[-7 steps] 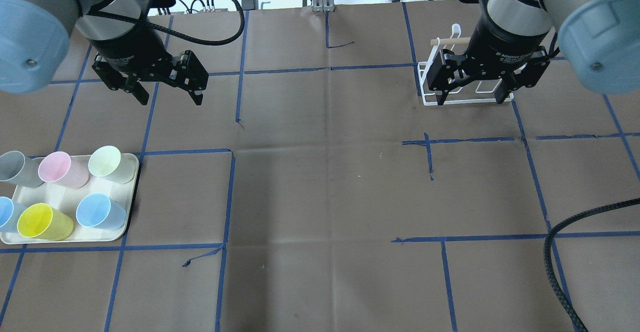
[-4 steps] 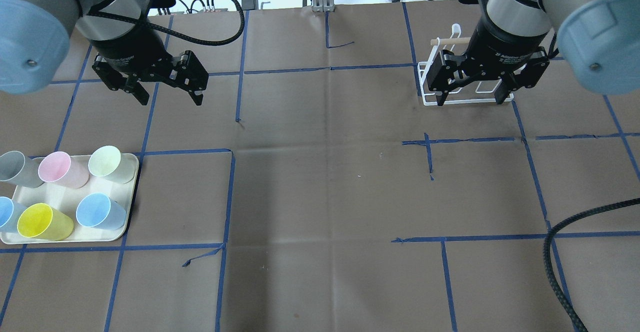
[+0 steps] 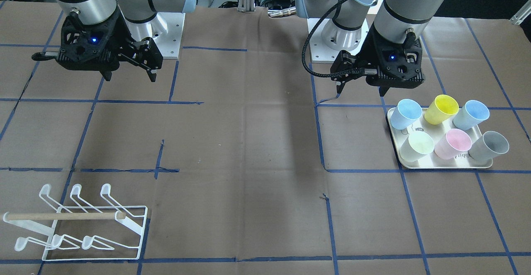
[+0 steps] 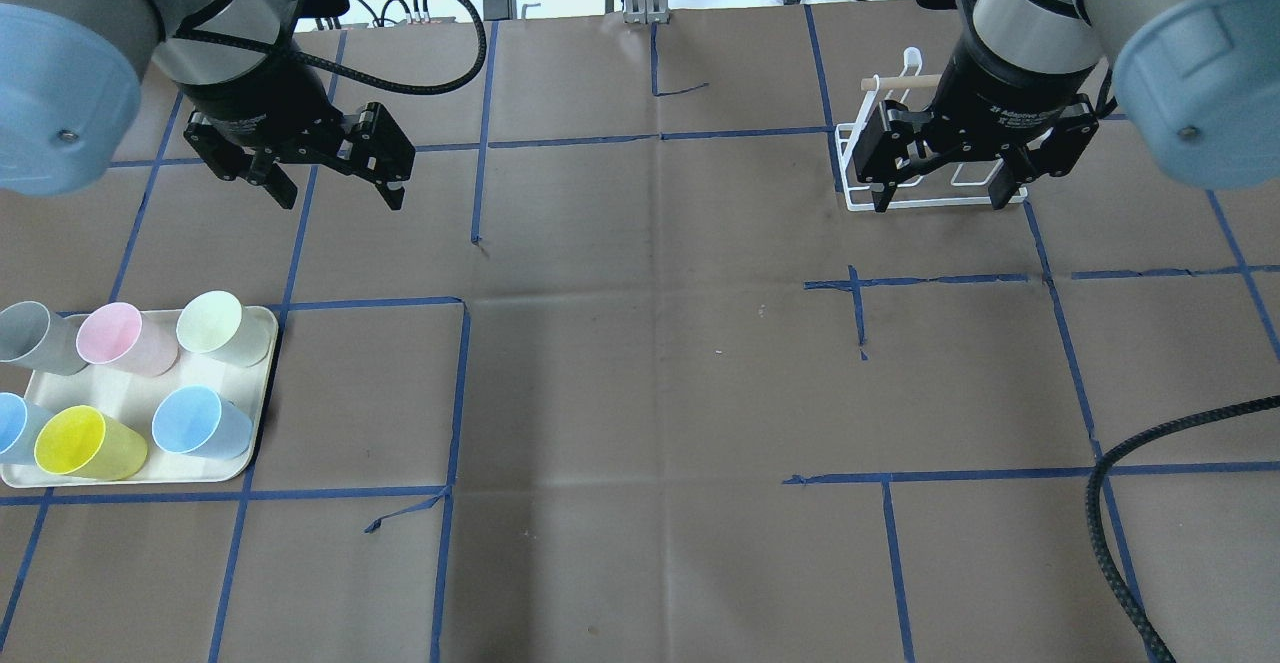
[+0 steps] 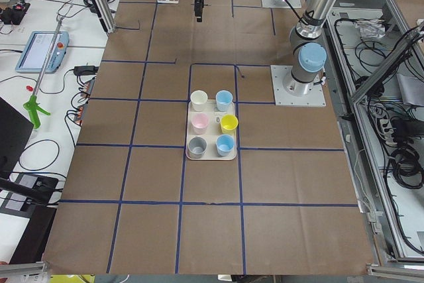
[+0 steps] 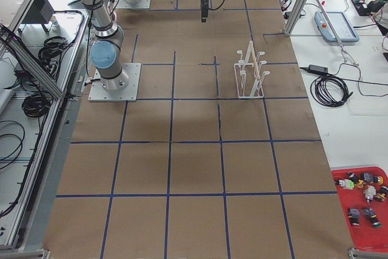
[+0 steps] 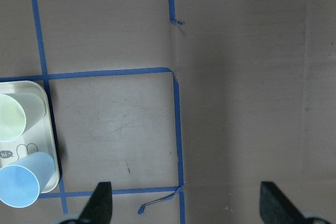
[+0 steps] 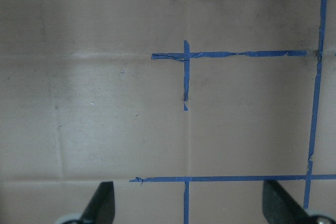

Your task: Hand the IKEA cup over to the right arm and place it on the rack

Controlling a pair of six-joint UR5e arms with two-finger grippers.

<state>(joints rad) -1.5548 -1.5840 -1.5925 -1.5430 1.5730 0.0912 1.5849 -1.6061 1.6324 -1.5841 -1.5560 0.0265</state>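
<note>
Left arm (image 4: pixel 230 53) shifts slightly; left hand (image 4: pixel 340 199) and right hand (image 4: pixel 940 202) hang open, empty. Cups (image 4: pixel 200 421) sit crowded on the tray (image 4: pixel 264 343), rack (image 3: pixel 62 216) well apart. A sloppy descent could topple neighbours.

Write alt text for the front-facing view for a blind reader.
Over a brown taped table, the robot's left gripper and right gripper hang open and empty. Six pastel cups sit on a tray near the left gripper; an empty white wire rack stands on the right gripper's side, nearer the camera.
</note>
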